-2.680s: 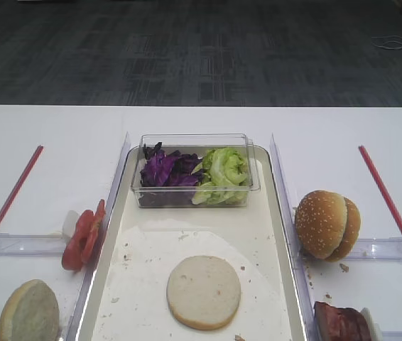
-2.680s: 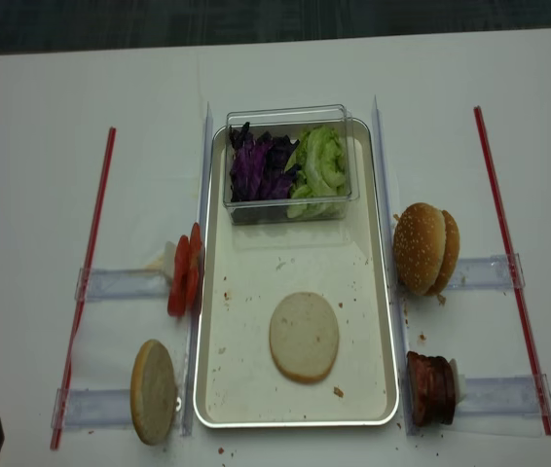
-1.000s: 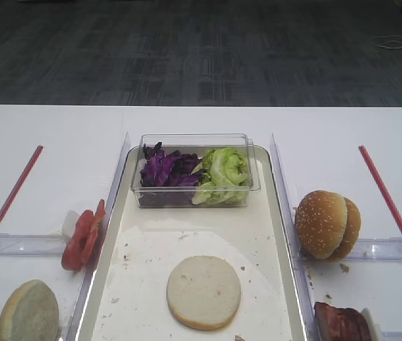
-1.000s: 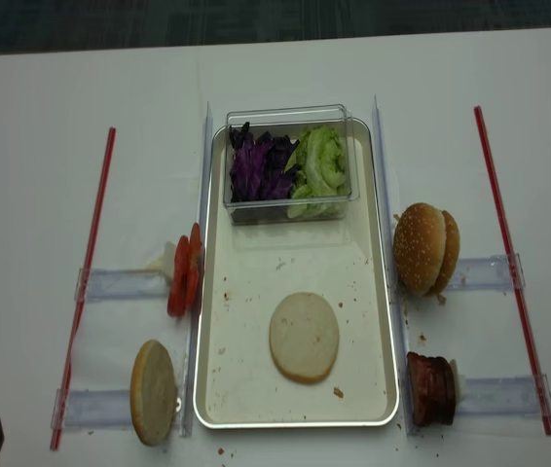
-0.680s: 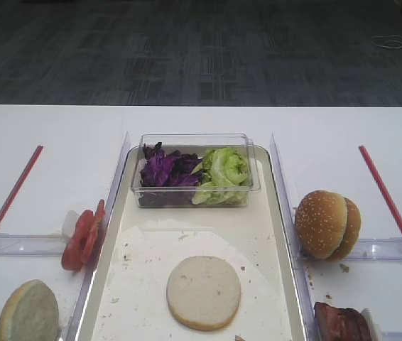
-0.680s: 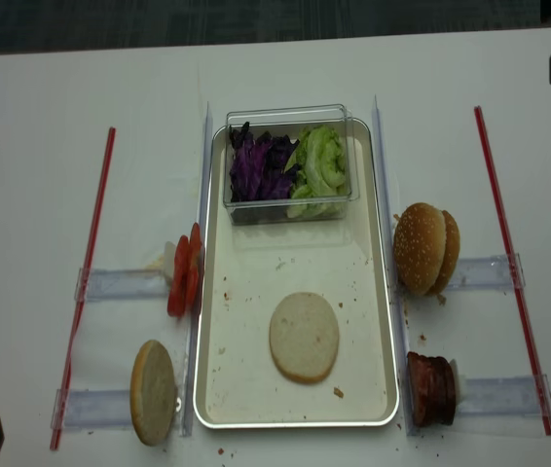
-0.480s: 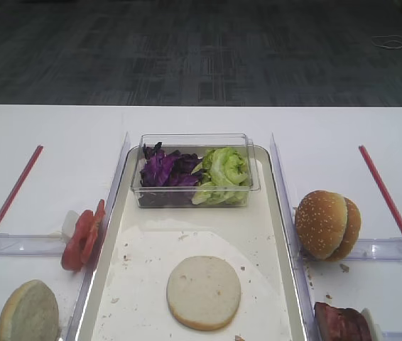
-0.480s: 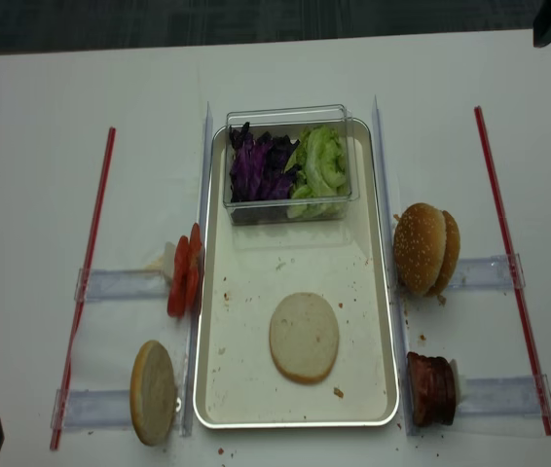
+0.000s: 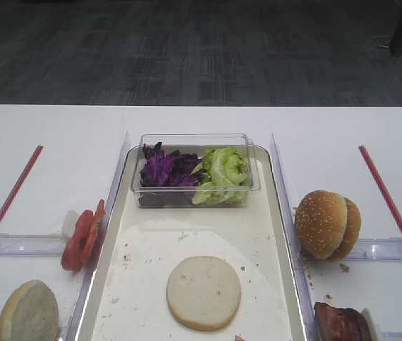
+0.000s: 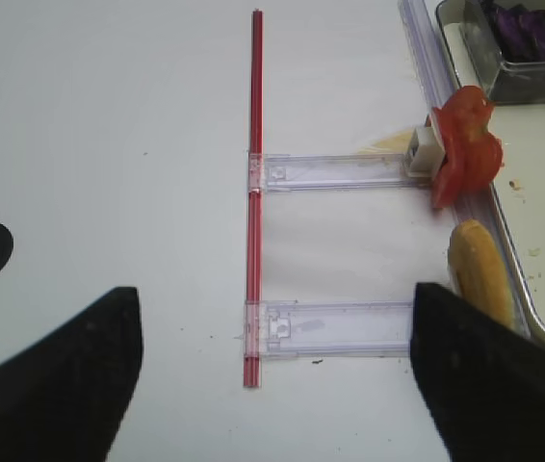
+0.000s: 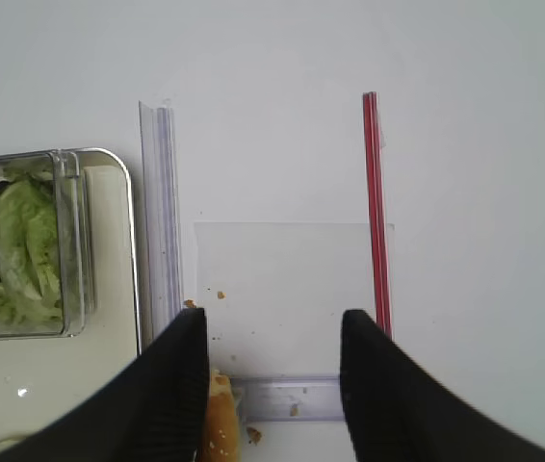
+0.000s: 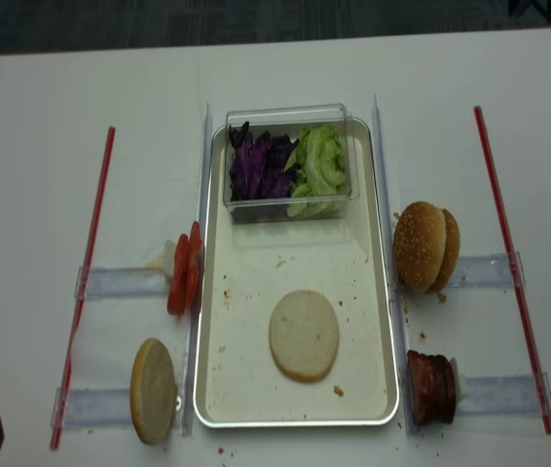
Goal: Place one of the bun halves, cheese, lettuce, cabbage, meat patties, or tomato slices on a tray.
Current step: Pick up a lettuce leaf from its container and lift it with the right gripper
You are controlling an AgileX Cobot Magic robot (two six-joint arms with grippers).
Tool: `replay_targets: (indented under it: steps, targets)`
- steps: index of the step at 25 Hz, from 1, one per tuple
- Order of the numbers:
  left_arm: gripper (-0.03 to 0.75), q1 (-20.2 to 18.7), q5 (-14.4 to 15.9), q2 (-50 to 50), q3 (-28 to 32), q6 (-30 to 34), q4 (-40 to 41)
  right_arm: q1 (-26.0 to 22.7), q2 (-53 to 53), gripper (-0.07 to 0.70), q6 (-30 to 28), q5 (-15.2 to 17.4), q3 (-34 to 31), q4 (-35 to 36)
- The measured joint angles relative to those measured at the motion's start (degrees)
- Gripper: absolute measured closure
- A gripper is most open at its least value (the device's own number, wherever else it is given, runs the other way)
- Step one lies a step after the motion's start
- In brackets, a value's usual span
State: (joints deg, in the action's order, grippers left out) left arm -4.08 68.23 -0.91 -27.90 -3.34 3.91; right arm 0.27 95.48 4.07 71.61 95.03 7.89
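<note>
Right gripper point(image 11: 272, 385) empty; bun half point(image 12: 304, 336) on tray point(image 12: 368, 389).

right gripper point(image 11: 272, 385) jaws apart, empty, left gripper point(image 10: 272, 366) spread wide

Clear tub point(image 9: 194, 170) (red strips point(image 12: 501, 226) flanking)

meat patties point(image 9: 341, 323): cut by frame edge | left gripper point(image 10: 272, 375): fingertips cropped
</note>
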Motion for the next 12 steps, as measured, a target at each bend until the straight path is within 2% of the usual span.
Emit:
replay_targets:
  steps: [12]
  targets:
    - [0.177,0.00,0.00,0.00,0.00,0.00,0.00,0.00,0.61,0.294,2.30,0.00,0.35,-0.85]
